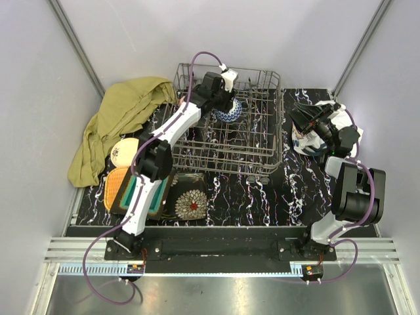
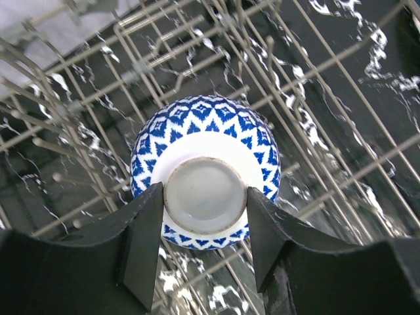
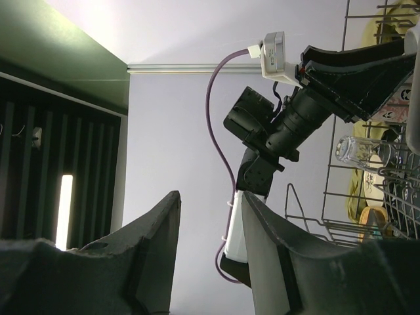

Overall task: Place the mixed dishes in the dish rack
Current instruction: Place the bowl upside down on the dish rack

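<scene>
My left gripper point(image 1: 225, 104) reaches into the grey wire dish rack point(image 1: 278, 155). In the left wrist view the gripper point(image 2: 205, 197) is shut on the foot ring of an upside-down blue-and-white patterned bowl point(image 2: 203, 125), low among the rack tines point(image 2: 315, 59). My right gripper point(image 1: 300, 119) is open and empty, right of the rack, pointing sideways at it point(image 3: 210, 200). A clear glass point(image 3: 357, 149) lies in the rack. A cream round plate point(image 1: 123, 152), an orange square plate and a teal square plate lie left of the rack, and a dark floral plate lies in front of it.
An olive-yellow cloth point(image 1: 121, 115) is heaped at the back left. A white printed cloth point(image 1: 331, 128) lies under my right wrist at the right. The black marbled tabletop point(image 1: 262, 197) is walled in by grey panels on both sides.
</scene>
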Controlling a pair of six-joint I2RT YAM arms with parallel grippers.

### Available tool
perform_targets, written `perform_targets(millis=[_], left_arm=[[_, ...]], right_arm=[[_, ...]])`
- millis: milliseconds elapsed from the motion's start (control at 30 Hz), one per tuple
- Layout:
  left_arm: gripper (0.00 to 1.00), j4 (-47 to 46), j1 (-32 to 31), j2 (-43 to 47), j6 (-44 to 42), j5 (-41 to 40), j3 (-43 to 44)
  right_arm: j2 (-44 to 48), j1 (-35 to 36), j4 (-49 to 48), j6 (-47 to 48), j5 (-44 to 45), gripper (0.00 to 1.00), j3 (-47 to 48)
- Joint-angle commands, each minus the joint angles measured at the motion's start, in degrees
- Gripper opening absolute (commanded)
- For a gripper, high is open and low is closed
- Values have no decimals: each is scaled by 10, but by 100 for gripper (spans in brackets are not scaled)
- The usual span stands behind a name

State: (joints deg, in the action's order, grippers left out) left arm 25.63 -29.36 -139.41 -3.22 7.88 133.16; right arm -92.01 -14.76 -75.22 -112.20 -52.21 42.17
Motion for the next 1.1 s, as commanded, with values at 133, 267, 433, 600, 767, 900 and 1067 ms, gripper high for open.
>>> perform_targets(millis=[133, 267, 433, 600, 767, 900, 1067], left_arm=[[0, -129, -2, -23, -12, -53, 43], [0, -162, -3, -34, -4, -59, 51], [0, -193, -3, -47, 1, -67, 65], [0, -218, -2, -60, 12, -59, 76], [0, -233, -3, -72, 18, -62, 81], [0, -247, -2, -83, 23, -65, 81], [0, -254, -2, -94, 23, -72, 87]], right_arm=[[-7, -5, -126, 1, -13, 50, 7], [-8, -5, -127, 2, -14, 50, 5], [-6, -6, -127, 2, -14, 49, 2], [-5, -7, -127, 2, -14, 50, -1], [-7, -8, -126, 1, -15, 49, 3], [-5, -9, -126, -1, -14, 49, 4], [-9, -10, -127, -2, -15, 49, 5]])
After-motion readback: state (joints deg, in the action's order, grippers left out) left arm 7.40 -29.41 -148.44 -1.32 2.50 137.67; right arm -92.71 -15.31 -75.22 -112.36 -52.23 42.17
